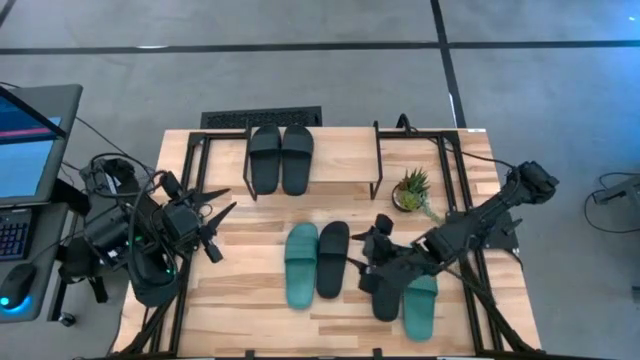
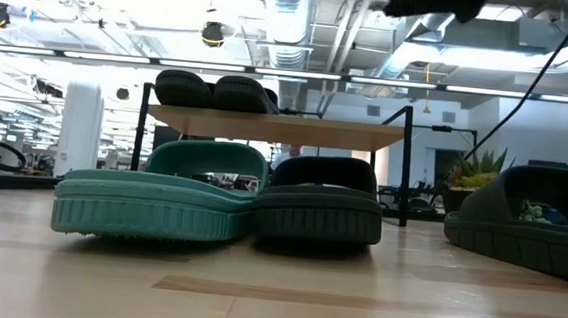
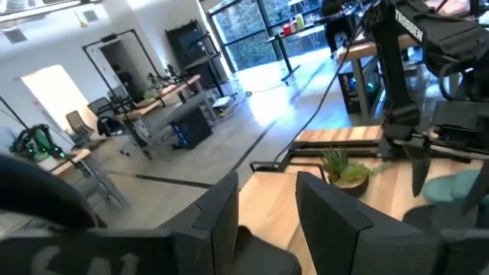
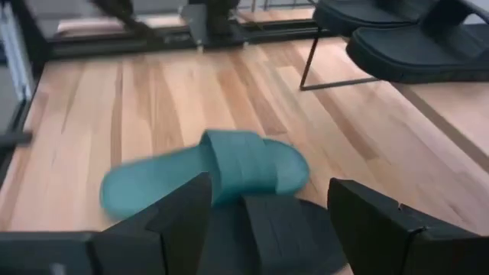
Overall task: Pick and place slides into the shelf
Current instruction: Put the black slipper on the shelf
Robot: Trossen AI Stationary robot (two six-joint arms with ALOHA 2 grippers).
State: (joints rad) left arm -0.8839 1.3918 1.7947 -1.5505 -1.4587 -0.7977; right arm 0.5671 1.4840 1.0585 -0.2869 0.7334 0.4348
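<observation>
The shelf (image 1: 345,150) stands at the table's far middle with two black slides (image 1: 281,157) soles down on its plank top. A teal slide (image 1: 301,265) and a black slide (image 1: 332,258) lie side by side at mid-table, soles down. Another black slide (image 1: 388,297) and teal slide (image 1: 421,306) lie near the right front, partly under the right arm. My right gripper (image 1: 364,262) is open and hovers just right of the mid-table black slide (image 4: 267,229); the low view shows no fingers at table height there. My left gripper (image 1: 221,226) waits open over the table's left side.
A small potted plant (image 1: 412,191) stands right of the shelf, just beyond the right arm. Black metal frames run along the table's left and right edges. A monitor and keyboard (image 1: 20,170) sit off the table's left. Bare wood lies under the shelf (image 2: 272,193) and at the near middle.
</observation>
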